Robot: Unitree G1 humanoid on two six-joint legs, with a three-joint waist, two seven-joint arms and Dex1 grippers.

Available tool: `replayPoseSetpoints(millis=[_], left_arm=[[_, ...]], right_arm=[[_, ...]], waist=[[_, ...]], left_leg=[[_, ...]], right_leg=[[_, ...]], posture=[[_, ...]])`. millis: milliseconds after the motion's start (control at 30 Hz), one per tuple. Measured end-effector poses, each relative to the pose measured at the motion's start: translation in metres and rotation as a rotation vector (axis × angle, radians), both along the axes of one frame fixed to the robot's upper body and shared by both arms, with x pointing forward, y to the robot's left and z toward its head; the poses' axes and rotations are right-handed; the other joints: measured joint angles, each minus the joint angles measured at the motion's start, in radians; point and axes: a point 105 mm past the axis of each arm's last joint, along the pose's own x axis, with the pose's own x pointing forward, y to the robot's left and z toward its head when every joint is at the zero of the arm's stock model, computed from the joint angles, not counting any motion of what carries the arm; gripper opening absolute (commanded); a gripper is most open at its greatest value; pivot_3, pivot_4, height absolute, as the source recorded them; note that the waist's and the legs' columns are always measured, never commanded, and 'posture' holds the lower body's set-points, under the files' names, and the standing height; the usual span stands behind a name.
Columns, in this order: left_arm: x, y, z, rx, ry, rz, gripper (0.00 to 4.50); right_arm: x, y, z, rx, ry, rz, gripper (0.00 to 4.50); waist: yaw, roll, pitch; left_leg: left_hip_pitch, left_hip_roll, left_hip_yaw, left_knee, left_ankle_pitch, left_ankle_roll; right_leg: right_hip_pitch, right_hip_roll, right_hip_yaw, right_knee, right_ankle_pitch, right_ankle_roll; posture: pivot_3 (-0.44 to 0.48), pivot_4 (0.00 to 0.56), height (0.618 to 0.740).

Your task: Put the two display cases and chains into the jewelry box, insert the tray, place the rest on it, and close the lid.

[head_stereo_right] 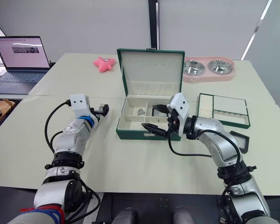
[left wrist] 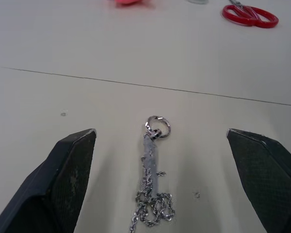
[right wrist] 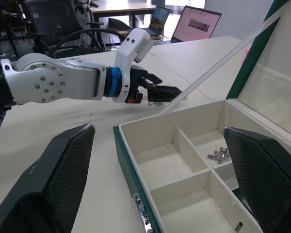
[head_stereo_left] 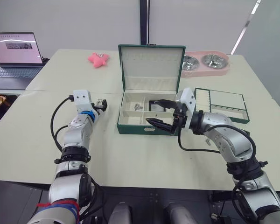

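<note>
we saw the left gripper spread wide, its two black fingers standing apart on either side of a silver chain and touching nothing. the chain lay on the pale table in the lower middle of the left wrist frame, bunched into a small heap at one end and ending in a round ring at the other. in the left eye frame this gripper sat left of centre, just left of the box.

the right gripper was also open wide and held nothing, one finger over the box's inner compartments and the other over its front wall, a little right of centre in the frame. in the right wrist view its fingers framed the open box from both sides.

the jewelry box stood in the middle of the left eye frame, dark green outside and cream inside, with dividers. its lid stood upright behind it, showing a row of small hooks and a pocket. a small pile of silver chains lay in a rear compartment, and a dark display case lay in the compartment beside it. the second display case lay on the table at the right edge of the right eye frame. the tray lay at the right of the frame, beside the box, green-rimmed and cream within.
</note>
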Motion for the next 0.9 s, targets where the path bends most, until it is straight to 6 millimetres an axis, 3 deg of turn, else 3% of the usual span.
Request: replayPoseSetpoints(millis=[100, 333, 900], left_arm=[[0.002, 0.001, -0.011, -0.007, 0.05, 0.007, 4.46], [0.005, 0.016, -0.01, 0.016, 0.082, 0.045, 4.46], [0.007, 0.017, -0.012, 0.038, 0.139, 0.028, 4.46]], right_arm=[[0.001, 0.0, -0.001, -0.004, 0.001, -0.005, 4.5], [0.002, -0.002, -0.001, -0.004, 0.0, -0.013, 4.5], [0.003, -0.006, 0.002, 0.013, 0.012, -0.021, 4.5]], waist=[[-0.002, 0.0, 0.0], [-0.003, 0.0, 0.0], [-0.004, 0.0, 0.0]], left_leg=[[0.0, 0.0, 0.0, 0.0, 0.0, 0.0], [0.0, 0.0, 0.0, 0.0, 0.002, -0.003], [0.001, 0.0, 0.0, 0.0, 0.002, -0.003]], right_leg=[[-0.001, 0.0, 0.0, 0.0, 0.0, 0.0], [-0.001, 0.0, 0.0, 0.001, 0.0, 0.0], [-0.001, 0.0, 0.0, 0.003, 0.0, 0.0]], posture=[[0.0, 0.15, 0.74], [0.0, 0.15, 0.74], [0.0, 0.15, 0.74]])
